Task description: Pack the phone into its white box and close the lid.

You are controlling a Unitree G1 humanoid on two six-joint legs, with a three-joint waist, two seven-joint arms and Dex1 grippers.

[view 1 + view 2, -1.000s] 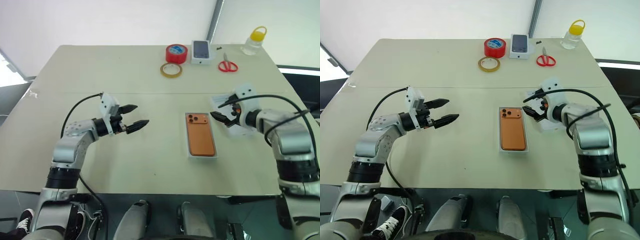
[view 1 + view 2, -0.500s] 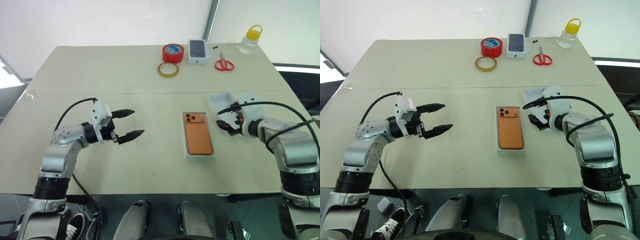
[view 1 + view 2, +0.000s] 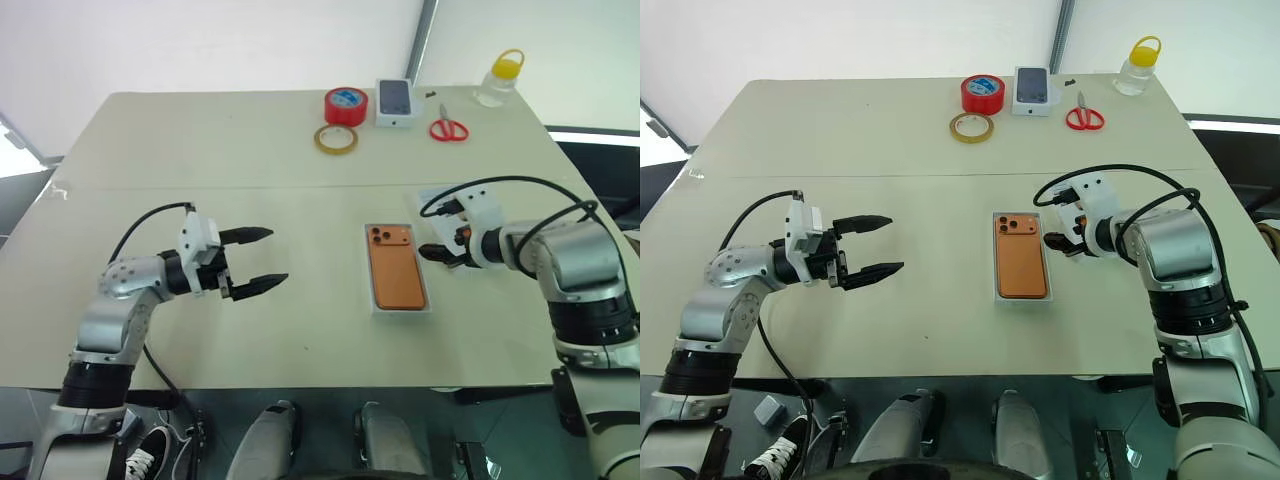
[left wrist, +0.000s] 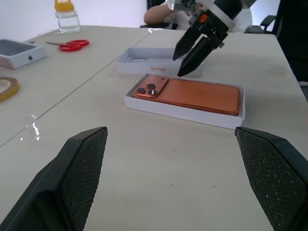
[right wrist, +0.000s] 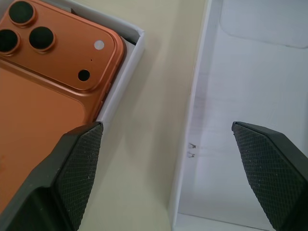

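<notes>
left gripper [image 3: 262, 259] points level toward the right, jaws apart; right gripper [image 3: 432, 250] tilts downward, jaws apart

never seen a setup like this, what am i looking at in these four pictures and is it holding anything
This is a humanoid robot at a table. Each arm ends in a two-fingered black tool. Two pictures come from cameras in its head, looking down over its arms. The other two come from a camera on each wrist, looking along that tool's fingers.

The left tool hangs open over bare table. The right tool is open above the edge of the lid. Neither holds anything.

The orange phone already lies in the white box, and the lid sits beside it, open side up. At the far edge are two tape rolls, another phone box, scissors and a bottle.
</notes>
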